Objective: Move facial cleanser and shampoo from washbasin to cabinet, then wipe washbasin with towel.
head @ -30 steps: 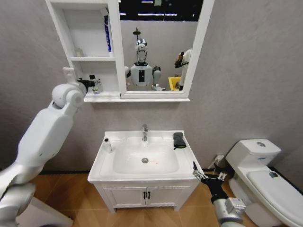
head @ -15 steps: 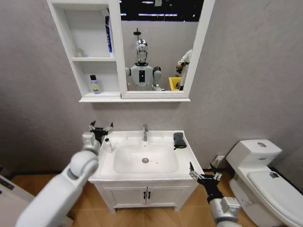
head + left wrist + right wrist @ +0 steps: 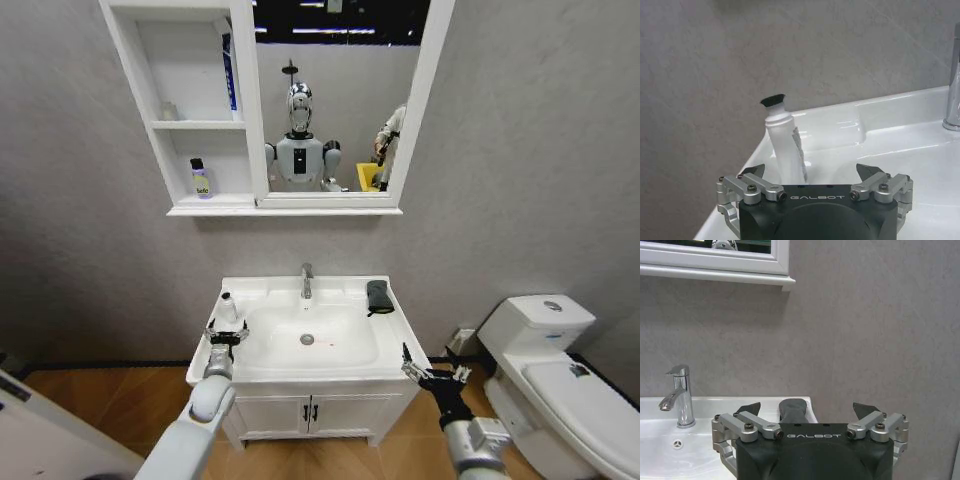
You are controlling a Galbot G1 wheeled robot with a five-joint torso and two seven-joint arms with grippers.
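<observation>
Your white tube with the black cap (image 3: pixel 227 307) stood upright on the washbasin's (image 3: pixel 300 372) left rim, near the back corner, leaning slightly. Your left gripper (image 3: pixel 226 335) hovered just in front of it over that same rim, fingers spread wide with nothing between them; in the left wrist view the tube (image 3: pixel 785 145) rose between and beyond the two open fingertips (image 3: pixel 756 170), not touching either. The dark towel (image 3: pixel 378 296) lay folded on the basin's back right corner, beside the chrome tap (image 3: pixel 306 281). Up on the cabinet (image 3: pixel 190 110), a small bottle (image 3: pixel 201 178) sat on the lowest shelf. Your right gripper (image 3: pixel 432 374) hung off the basin's front right corner, also wide open and empty, pointing toward the towel (image 3: pixel 792 410). The toilet (image 3: pixel 560 370) stood further right.
</observation>
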